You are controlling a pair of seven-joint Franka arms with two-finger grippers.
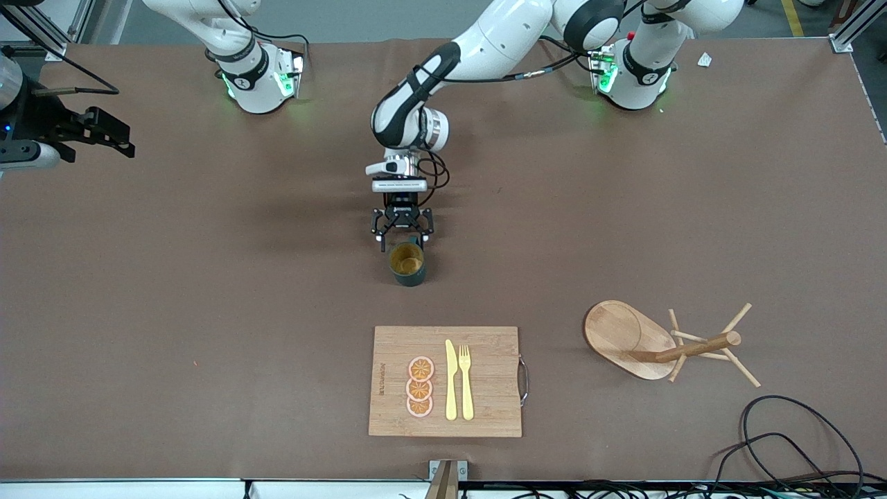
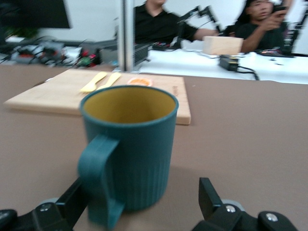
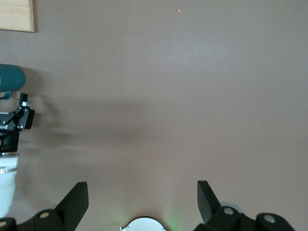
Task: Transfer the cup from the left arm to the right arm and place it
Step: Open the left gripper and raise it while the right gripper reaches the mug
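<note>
We see the cup [image 1: 407, 263] standing upright on the brown table [image 1: 208, 291], about mid-table, farther from the front camera than the wooden cutting board [image 1: 485, 409]. The left gripper [image 1: 402, 237] sits low at the cup's handle side, just beside it on the side toward the robot bases. Its fingers [image 2: 208, 196] are spread apart and do not clamp the cup; in the left wrist view we see the teal ribbed wall and loop handle of the cup [image 2: 129, 149] between and just past the two fingertips, with a gap showing at one finger, and the other finger [image 2: 74, 199] close to the handle. We cannot tell if that finger touches the handle. The cup's yellowish-brown inside faces up and the cup rests on the table, not lifted. The right gripper [image 1: 104, 135] hangs high over the table at the right arm's end, well apart from the cup, waiting, with its fingers [image 3: 77, 197] wide open and nothing between them. In the right wrist view we see only bare table under it, plus the cup [image 3: 10, 78], the left gripper [image 3: 21, 115] and a corner of the cutting board at the picture's edge. On the cutting board lie a yellow knife [image 1: 451, 380], a yellow fork [image 1: 466, 381] and three orange slices [image 1: 420, 387]. A wooden mug rack [image 1: 665, 343] stands upright toward the left arm's end of the table. A black cable [image 1: 797, 436] loops near the table corner there.
</note>
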